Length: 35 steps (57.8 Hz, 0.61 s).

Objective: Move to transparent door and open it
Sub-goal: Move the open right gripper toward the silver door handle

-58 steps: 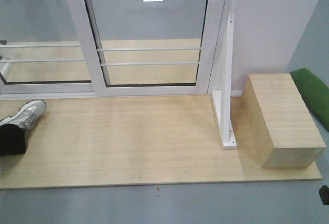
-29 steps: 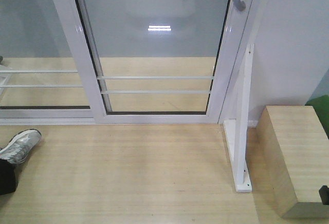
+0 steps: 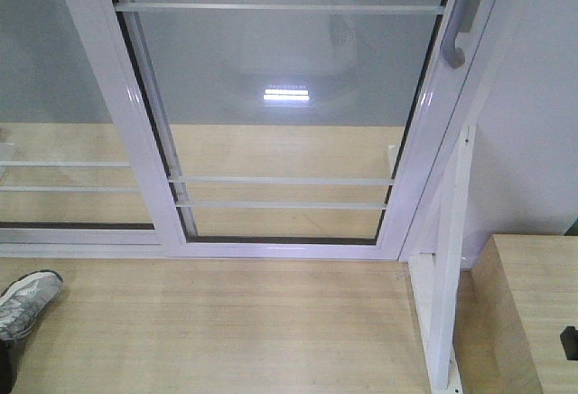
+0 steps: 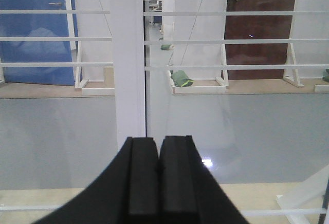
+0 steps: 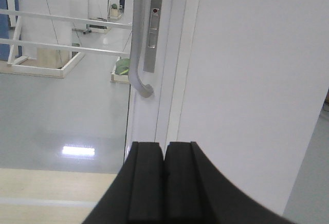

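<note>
The step in hand looks like the approach. The transparent door (image 3: 280, 96) fills the front view and appears fully shut, with its right stile against the white jamb. Neither arm has reached it.

The right hand (image 5: 164, 149) has its two black fingers pressed flat together, with no gap showing, and it holds nothing. The curved grey pull handle (image 5: 138, 54) is ahead of this hand, above it and a little to its left. The two are well apart and nothing touches. The lower hook of the handle curls outward from the stile, and a slim metal plate sits just beside it.

The left hand (image 4: 158, 142) is likewise closed on nothing. Straight ahead of it, slightly to its left, stands a white upright where the two glass panels meet, with thin horizontal bars running off to both sides. It touches nothing either.

I judge that the right hand should make the next move. It needs to spread its fingers, rise and go forward until they bracket the handle's shaft, then close. After that the pull would probably go toward the left, away from the jamb, since the panel slides along its track. The gap behind the handle looks narrow, so the fingers need a careful line in.
</note>
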Motion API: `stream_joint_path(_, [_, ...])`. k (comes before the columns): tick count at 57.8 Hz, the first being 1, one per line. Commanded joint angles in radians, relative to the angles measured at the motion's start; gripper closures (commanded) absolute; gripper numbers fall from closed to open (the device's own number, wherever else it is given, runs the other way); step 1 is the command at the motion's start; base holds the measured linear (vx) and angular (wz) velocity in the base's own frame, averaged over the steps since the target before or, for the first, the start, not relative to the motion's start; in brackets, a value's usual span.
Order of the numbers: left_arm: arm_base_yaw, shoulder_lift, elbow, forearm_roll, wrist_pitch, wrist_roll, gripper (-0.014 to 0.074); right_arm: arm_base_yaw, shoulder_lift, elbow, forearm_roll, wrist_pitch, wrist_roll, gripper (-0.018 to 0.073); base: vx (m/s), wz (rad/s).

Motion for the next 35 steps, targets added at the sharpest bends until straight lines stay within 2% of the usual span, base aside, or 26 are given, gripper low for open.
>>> stream_joint_path(1, [-0.004,-0.013,0.03,-0.009,-0.081,-0.007,0.0602,-0.007,-0.014,0.013,-0.001,-0.075,-0.007,0.0567,0.26,0.02])
stream_joint_path(35, [-0.004,-0.013,0.03,-0.009,-0.081,-0.007,0.0602,-0.007,-0.014,0.013,-0.001,-0.075,-0.007,0.0567,0.17,-0.01])
